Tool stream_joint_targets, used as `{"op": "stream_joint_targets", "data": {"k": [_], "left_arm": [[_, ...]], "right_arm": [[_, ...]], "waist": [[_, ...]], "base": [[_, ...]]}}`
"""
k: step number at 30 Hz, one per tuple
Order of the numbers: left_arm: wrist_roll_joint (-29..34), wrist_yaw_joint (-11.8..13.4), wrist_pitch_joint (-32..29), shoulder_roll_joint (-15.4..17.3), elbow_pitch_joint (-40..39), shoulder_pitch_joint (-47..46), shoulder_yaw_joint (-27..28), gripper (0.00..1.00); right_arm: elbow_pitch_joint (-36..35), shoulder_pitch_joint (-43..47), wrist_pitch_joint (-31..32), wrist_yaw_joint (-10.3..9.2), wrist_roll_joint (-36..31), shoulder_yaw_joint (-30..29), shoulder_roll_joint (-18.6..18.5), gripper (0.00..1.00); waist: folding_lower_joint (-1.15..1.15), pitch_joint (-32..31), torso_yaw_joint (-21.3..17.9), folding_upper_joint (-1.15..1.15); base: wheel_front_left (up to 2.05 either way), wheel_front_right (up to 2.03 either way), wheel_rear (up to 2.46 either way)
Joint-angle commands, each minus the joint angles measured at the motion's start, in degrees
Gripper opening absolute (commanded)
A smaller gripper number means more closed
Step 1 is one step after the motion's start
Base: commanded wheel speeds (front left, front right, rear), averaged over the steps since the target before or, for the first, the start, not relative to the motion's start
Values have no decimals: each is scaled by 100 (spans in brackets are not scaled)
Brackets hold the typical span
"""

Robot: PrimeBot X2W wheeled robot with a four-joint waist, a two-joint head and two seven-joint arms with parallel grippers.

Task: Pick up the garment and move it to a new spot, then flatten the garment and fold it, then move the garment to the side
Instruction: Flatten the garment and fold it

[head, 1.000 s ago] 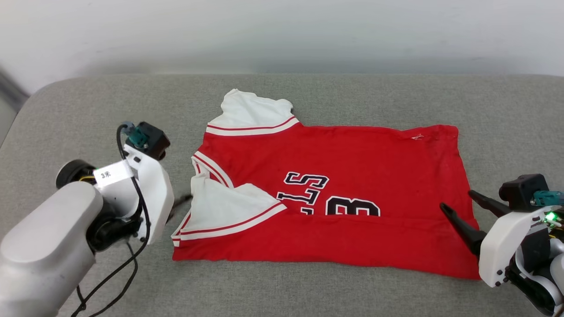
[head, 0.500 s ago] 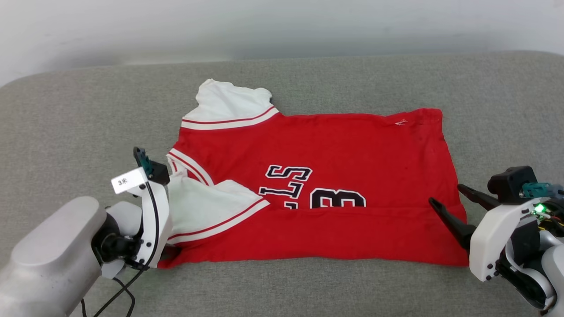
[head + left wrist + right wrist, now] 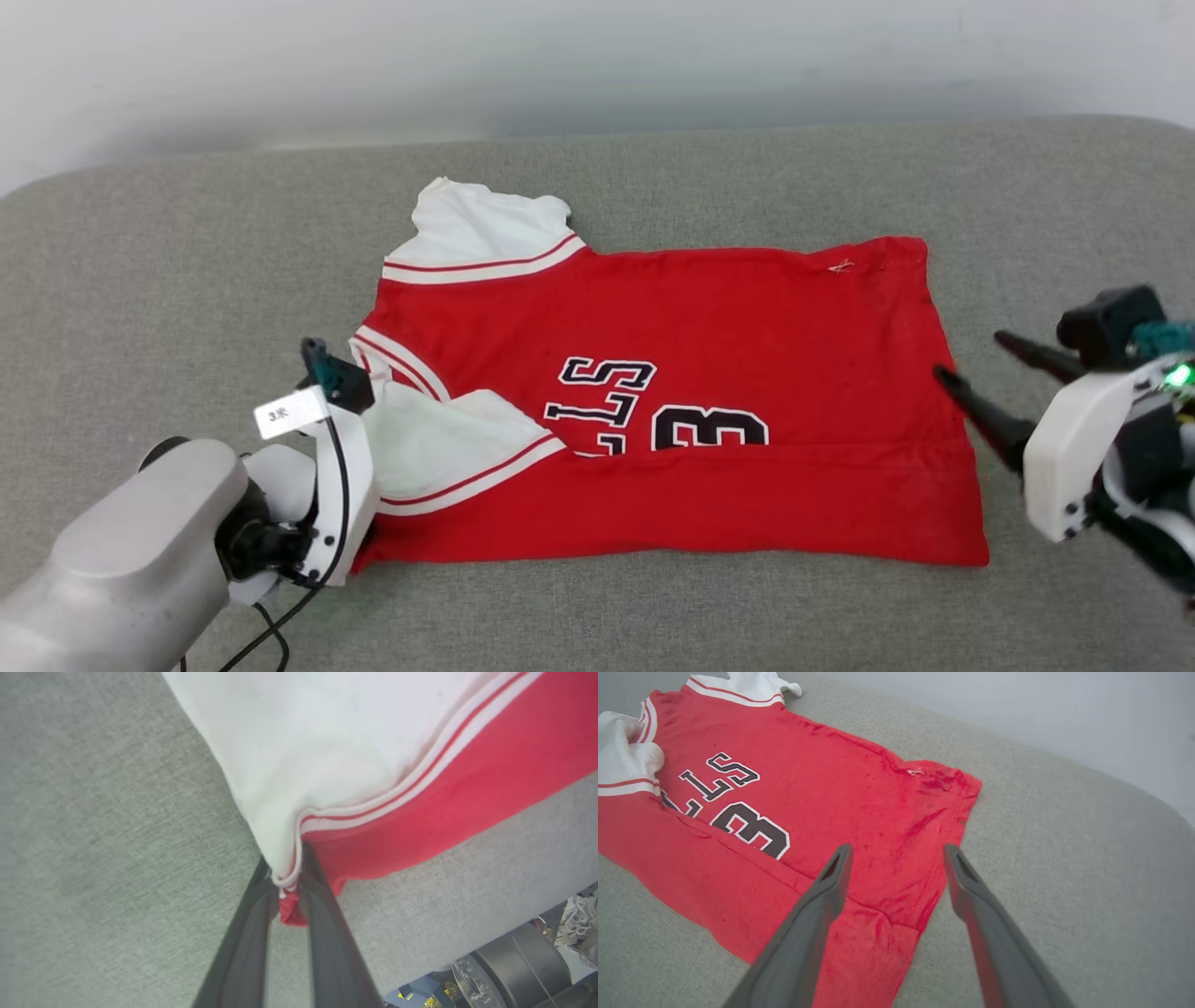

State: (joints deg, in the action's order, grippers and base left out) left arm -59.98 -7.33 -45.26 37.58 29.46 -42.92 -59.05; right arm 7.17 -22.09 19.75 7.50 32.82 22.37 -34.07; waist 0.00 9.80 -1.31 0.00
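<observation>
Head view, surface: grey fabric cushion [image 3: 168,271] with a pale wall [image 3: 597,56] behind it.
Head view, garment: the garment [image 3: 747,317] lies spread on the middle of the cushion, collar end toward the robot's left, hem toward its right.
Head view, fold: the near long edge is turned up over the front as a red band. It covers the lower part of the black letters and of the number 3.
Head view, sleeves: one white sleeve sticks out at the far left corner. The other lies folded in over the red front at the near left.
Head view, left arm: the pale wrist housing [image 3: 331,485] sits over the garment's near left corner, fingers hidden beneath it.
Head view, right gripper: the right gripper [image 3: 969,356] is at the hem edge, about midway along it, fingers spread, tips pointing at the cloth.
Left wrist view, left gripper: the left gripper [image 3: 285,856] is pinched tight on the garment's corner, with white sleeve trim and a nub of red cloth squeezed between the two fingers.
Left wrist view, cloth: the white sleeve and red band fan out from the pinch across the cushion.
Left wrist view, lower right: metal parts beyond the cushion edge; cannot tell what they are.
Right wrist view, fingers: wide apart. One is over red cloth, the other along the hem edge and the bare cushion beside it.
Right wrist view, contact: cannot tell whether the tips touch the cloth.
Right wrist view, mark: a small white thread [image 3: 916,771] near the far hem corner.
</observation>
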Motion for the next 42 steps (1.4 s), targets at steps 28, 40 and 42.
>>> {"op": "stream_joint_targets", "data": {"k": [28,40,42], "left_arm": [[-78,-5,596,443,-1043,-499,-511,0],[-249,-6,876,415,-894,-347,-735,0],[-277,-6,949,452,-906,-324,-781,0]], "right_arm": [[1223,-518,3000,-2,1252,961,-187,100],[1524,-514,2326,8,1412,1516,-39,0],[1458,-597,2191,4,1390,1531,-209,0]], "waist": [[0,368,293,0],[0,326,281,0],[0,219,269,0]], "base": [[0,0,0],[0,0,0],[0,0,0]]}}
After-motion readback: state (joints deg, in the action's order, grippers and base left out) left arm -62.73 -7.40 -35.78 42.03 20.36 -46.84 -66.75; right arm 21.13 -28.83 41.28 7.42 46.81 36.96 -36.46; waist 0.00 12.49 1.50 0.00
